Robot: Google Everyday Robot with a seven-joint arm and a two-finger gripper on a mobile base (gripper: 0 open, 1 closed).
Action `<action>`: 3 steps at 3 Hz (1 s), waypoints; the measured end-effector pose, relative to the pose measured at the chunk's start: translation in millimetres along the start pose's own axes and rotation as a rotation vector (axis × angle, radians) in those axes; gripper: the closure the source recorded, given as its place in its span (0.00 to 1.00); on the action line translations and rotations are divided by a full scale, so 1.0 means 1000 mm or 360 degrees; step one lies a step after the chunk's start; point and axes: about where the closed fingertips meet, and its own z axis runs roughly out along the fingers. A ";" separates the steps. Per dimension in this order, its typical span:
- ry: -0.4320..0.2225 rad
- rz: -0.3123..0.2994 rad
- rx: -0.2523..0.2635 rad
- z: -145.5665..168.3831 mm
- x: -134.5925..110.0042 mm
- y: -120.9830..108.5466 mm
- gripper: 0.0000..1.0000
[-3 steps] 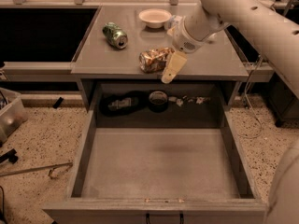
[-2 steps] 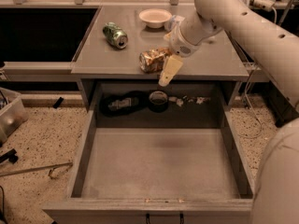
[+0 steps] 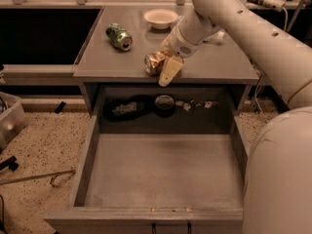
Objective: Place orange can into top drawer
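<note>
The orange can (image 3: 153, 61), dented and shiny orange-gold, lies on its side on the grey countertop (image 3: 214, 62) near its front edge, just above the drawer. My gripper (image 3: 164, 68) is right at the can's right side, reaching down from the upper right, and partly covers the can. The top drawer (image 3: 161, 174) is pulled fully open below the counter, with a bare flat grey floor, low side walls and a dark front handle at the bottom edge.
A green can (image 3: 120, 36) lies on its side at the counter's back left. A white bowl (image 3: 160, 17) stands at the back. The dark shelf recess (image 3: 131, 107) behind the drawer holds clutter and a round roll (image 3: 165, 104). A plastic bin (image 3: 9, 123) sits on the floor at left.
My gripper has moved a little to the left, closer onto the orange can. The can, green can, bowl and drawer stay where they were.
</note>
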 end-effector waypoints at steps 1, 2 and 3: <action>0.0000 0.0000 0.0000 0.000 0.000 0.000 0.42; 0.0020 0.0000 -0.0005 -0.001 0.000 0.007 0.65; 0.0021 0.0015 0.0096 -0.036 0.002 0.027 0.88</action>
